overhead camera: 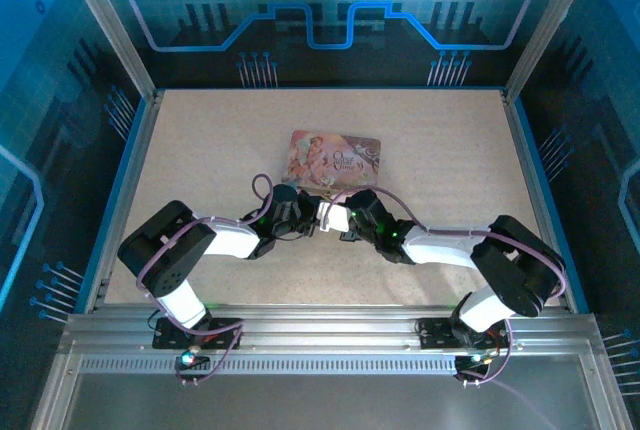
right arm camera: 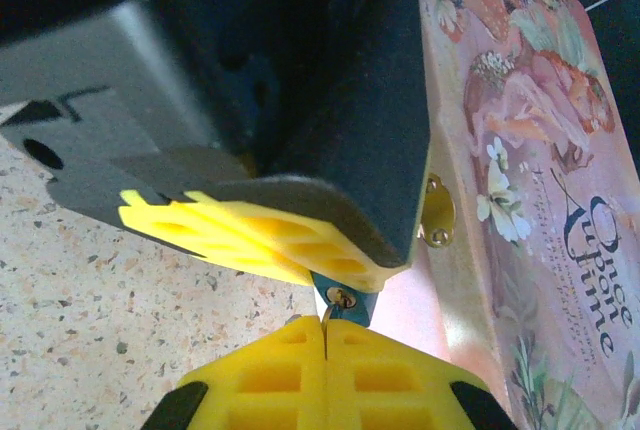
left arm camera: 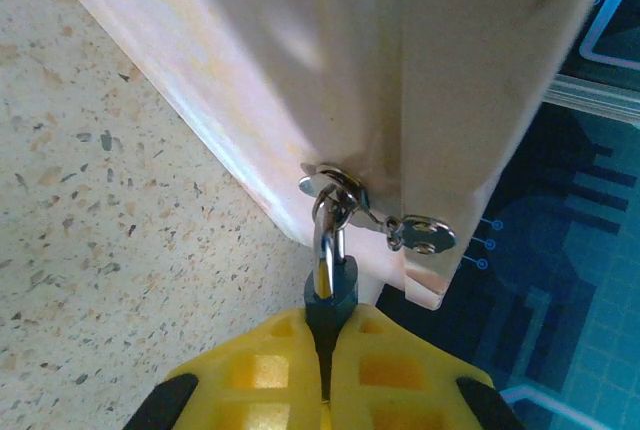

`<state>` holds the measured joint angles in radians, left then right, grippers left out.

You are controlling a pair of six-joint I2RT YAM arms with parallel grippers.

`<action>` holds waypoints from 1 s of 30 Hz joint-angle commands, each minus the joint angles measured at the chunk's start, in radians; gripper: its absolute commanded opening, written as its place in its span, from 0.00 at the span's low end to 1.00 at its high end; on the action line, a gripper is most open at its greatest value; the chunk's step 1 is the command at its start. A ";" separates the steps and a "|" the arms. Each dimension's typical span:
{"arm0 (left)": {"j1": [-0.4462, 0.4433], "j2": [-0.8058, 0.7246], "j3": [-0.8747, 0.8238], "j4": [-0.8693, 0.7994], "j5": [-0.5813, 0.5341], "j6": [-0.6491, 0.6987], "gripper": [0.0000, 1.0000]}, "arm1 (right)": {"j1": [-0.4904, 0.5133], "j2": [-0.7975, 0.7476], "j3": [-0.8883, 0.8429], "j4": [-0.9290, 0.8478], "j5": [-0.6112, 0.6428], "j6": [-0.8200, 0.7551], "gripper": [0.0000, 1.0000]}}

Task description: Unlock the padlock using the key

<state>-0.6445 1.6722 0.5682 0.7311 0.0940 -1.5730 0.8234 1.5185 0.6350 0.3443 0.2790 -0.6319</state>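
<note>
At the near edge of the pink tin box [overhead camera: 335, 158] on the counter [overhead camera: 200, 150], the left pincer [left arm camera: 327, 335] clamps the padlock [left arm camera: 331, 295]. The right pincer [right arm camera: 326, 335], pinched shut on the key [right arm camera: 326, 323], sits just below the keyhole, with the key's length aimed into it.

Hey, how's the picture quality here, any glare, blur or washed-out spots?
Top external: even light, blue cast from the walls. Left wrist: the box side is washed out, the padlock shackle glints, the left gripper is soft. Right wrist: box print sharp, the dark housing up close blurred.
</note>
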 commanded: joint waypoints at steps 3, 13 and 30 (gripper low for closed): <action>-0.007 -0.028 0.033 0.061 0.039 -0.013 0.00 | -0.024 -0.044 0.032 0.009 -0.036 0.159 0.00; -0.007 -0.034 0.031 0.060 0.038 -0.011 0.00 | -0.040 -0.021 0.034 0.033 -0.111 0.377 0.00; 0.023 -0.163 0.042 -0.244 -0.042 0.198 0.42 | -0.103 0.022 -0.044 0.083 -0.197 0.611 0.00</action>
<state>-0.6353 1.5715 0.5850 0.6121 0.0883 -1.4616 0.7376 1.5303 0.6113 0.3763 0.1337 -0.0921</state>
